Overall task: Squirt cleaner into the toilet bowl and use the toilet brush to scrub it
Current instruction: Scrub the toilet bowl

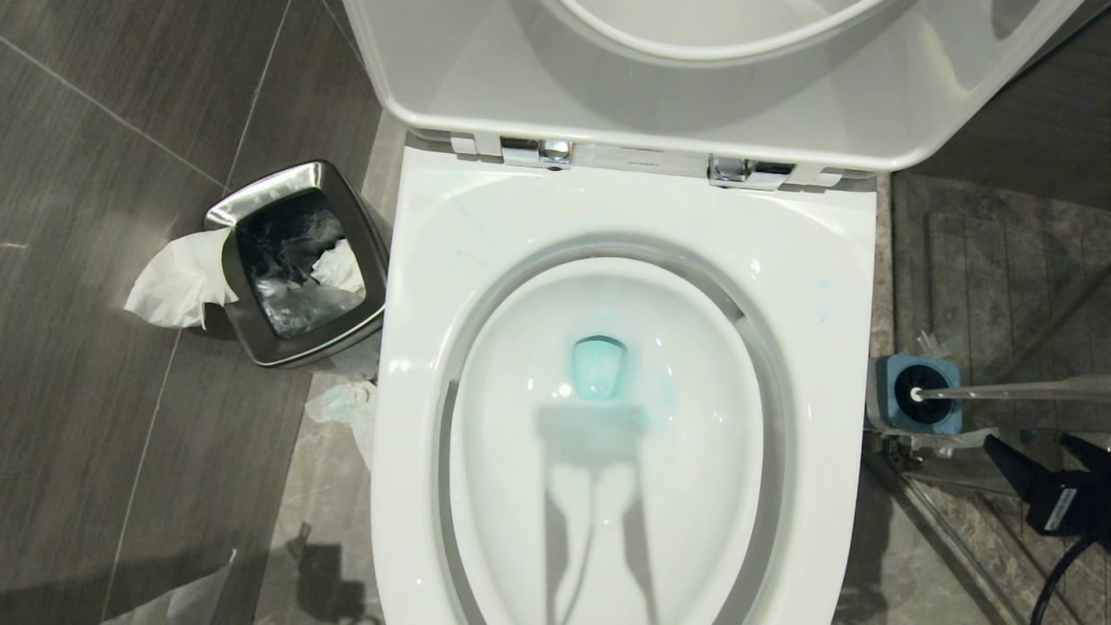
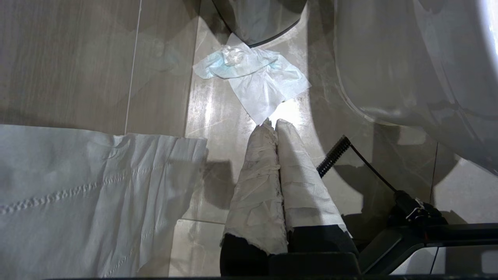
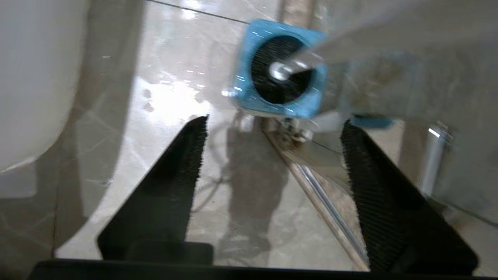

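Dark tiled bathroom floor; the toilet bowl [image 1: 625,260] holds teal cleaner [image 1: 599,366] at centre. Right gripper [image 3: 272,120], jaws apart, nears the toilet brush [image 1: 1007,392], holstered mid-right. Next: probably clamp the handle. Left gripper [image 2: 275,123] is closed, empty.

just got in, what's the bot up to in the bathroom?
Toilet cleaning. The toilet bowl holds teal cleaner in its water. The toilet brush sits in its blue holder on the floor to the right. The right hand is open beside the holder, gripping nothing. The left hand is shut, parked low.
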{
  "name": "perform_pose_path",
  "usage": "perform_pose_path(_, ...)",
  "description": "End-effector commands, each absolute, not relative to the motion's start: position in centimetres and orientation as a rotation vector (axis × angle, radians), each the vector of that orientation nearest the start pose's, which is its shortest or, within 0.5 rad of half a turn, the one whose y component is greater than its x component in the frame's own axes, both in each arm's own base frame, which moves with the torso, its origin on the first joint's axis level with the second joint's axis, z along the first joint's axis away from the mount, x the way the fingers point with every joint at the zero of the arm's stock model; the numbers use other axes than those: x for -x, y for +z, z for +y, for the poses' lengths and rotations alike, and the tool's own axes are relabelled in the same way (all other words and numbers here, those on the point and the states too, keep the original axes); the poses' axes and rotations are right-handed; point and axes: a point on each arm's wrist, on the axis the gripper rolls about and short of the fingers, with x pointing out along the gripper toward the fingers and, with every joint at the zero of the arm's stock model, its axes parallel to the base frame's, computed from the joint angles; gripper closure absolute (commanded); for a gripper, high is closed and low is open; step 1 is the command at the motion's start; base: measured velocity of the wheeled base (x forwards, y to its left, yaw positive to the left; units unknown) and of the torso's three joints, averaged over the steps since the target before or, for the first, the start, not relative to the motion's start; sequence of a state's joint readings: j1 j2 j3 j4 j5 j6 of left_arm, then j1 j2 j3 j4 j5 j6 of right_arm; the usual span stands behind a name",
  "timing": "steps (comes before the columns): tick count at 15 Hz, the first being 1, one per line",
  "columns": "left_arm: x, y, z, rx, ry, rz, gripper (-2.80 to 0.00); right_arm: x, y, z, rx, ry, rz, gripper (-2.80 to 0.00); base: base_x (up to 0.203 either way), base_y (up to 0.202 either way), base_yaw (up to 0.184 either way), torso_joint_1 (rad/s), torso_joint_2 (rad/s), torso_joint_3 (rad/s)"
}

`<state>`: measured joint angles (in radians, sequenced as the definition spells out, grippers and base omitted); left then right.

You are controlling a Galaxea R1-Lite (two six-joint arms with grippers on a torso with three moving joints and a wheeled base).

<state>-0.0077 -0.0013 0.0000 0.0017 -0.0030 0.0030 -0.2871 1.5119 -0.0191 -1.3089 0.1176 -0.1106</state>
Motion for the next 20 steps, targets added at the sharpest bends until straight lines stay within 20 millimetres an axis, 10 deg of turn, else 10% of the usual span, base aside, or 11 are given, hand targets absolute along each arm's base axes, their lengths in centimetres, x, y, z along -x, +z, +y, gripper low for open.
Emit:
perform_pose_path(1,2.3,7.5,0.0,-0.003,-0.011,0.002,0.0,-16.5,11.2,-5.3,0.063,-0.199,0.191,-2.8,0.0,0.0,0.0,0.0,0.0,0.0)
perform_pose_path(20,2.3,7.5,0.0,-0.003,-0.011,0.002,0.0,-22.1,14.5,-9.1,0.098,-0.162,0.071,-2.8,0.0,0.0,0.0,0.0,0.0,0.0)
